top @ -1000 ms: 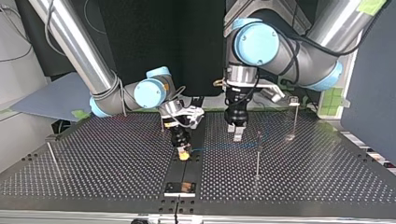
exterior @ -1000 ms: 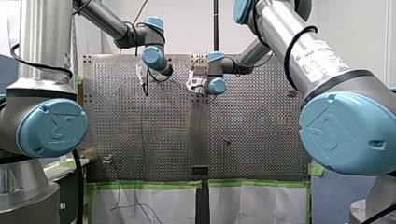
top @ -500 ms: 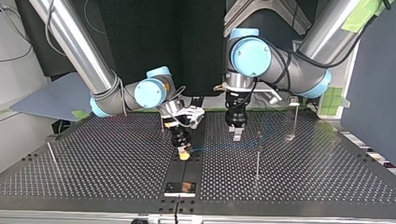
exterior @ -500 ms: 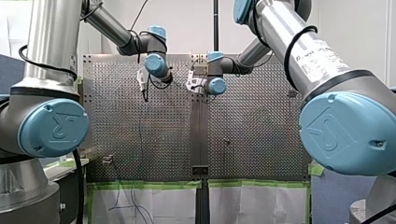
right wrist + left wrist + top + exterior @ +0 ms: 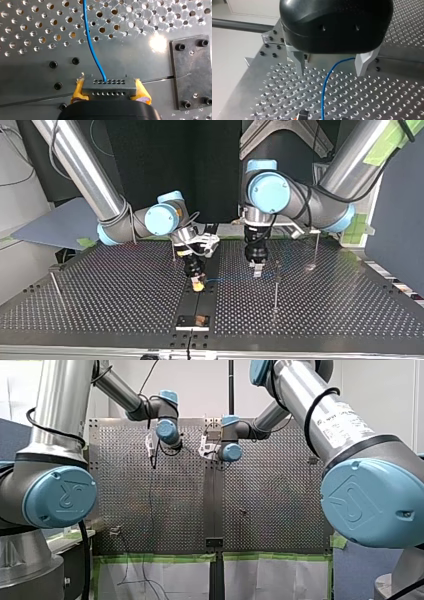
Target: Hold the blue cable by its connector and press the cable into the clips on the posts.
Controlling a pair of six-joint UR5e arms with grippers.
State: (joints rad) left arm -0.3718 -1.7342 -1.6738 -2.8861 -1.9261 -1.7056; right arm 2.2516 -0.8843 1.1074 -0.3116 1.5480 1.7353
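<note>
Shifting since a second ago, my left gripper (image 5: 257,269) is now sitting lower and closer to the near post (image 5: 275,290) at the top view's right. My right gripper (image 5: 198,284) is staying where it was, by the table's (image 5: 100,295) middle seam.

My right gripper is clamping the connector (image 5: 108,86) between its yellow pads (image 5: 78,91). The cable (image 5: 92,47) is leaving the connector's face and running away across the holes. In the left wrist view, my left gripper's fingers (image 5: 298,62) are standing wide apart just above the table, and the cable is passing between them without touching either.

In the top view the cable is stretching low from the connector rightward as far as the near post. Whether it is sitting in that post's clip I cannot tell.

The holding part is looking done, since the connector is firmly gripped. The pressing seems barely begun, as no clip is plainly showing the cable seated. The far post (image 5: 315,245) at the right is standing well apart from the cable. My left gripper is probably lining up to guide the cable toward the near post.
</note>
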